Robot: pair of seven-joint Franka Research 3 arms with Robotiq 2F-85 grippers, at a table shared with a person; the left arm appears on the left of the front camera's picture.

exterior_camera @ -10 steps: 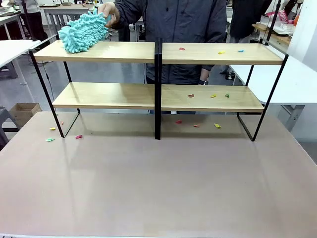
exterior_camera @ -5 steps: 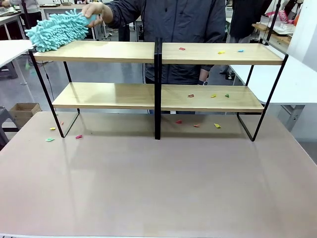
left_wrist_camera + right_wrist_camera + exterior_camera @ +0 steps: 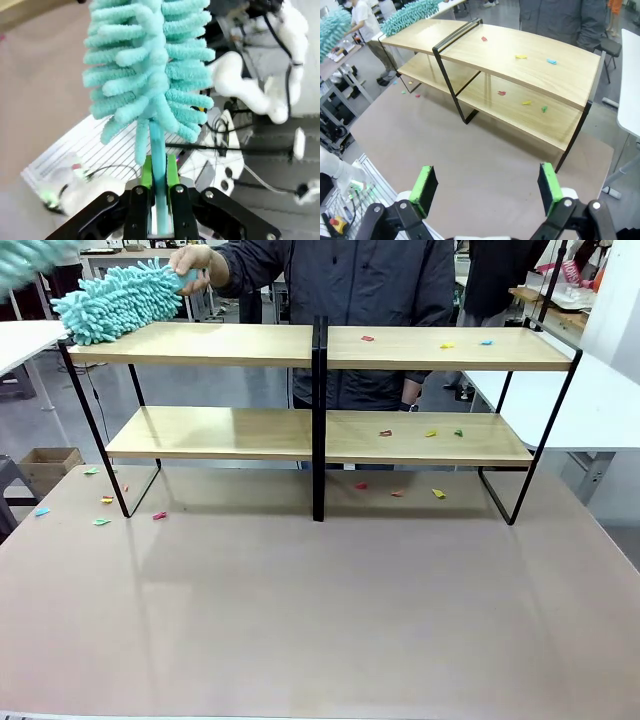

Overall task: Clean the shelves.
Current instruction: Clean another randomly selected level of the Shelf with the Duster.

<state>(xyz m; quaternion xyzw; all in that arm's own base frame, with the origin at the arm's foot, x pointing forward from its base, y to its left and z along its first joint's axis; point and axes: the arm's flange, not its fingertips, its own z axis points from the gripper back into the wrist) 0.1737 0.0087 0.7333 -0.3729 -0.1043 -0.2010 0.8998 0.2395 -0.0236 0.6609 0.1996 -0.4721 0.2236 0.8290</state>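
The shelves (image 3: 220, 344) stand across the far half of the table, two wooden boards on a black frame. A person's hand (image 3: 192, 260) holds a teal fluffy duster (image 3: 115, 300) at the top board's left end. Small coloured scraps (image 3: 446, 344) lie on the right halves of both boards. My left gripper (image 3: 159, 172) is shut on the handle of a second teal duster (image 3: 150, 65), whose tip blurs into the front view's top left corner (image 3: 25, 258). My right gripper (image 3: 486, 185) hangs open and empty, high above the table's right side, looking down on the shelves (image 3: 535, 70).
More scraps lie on the beige table (image 3: 320, 620) under the rack's right half (image 3: 396, 493) and by its left foot (image 3: 100, 521). A cardboard box (image 3: 45, 468) sits on the floor at left. White tables stand at the left (image 3: 25, 335) and right (image 3: 600, 400).
The person's duster swept left along the top board to its end and stopped. Two new scraps landed at the table's left. My duster's tip entered the front view's top left corner.
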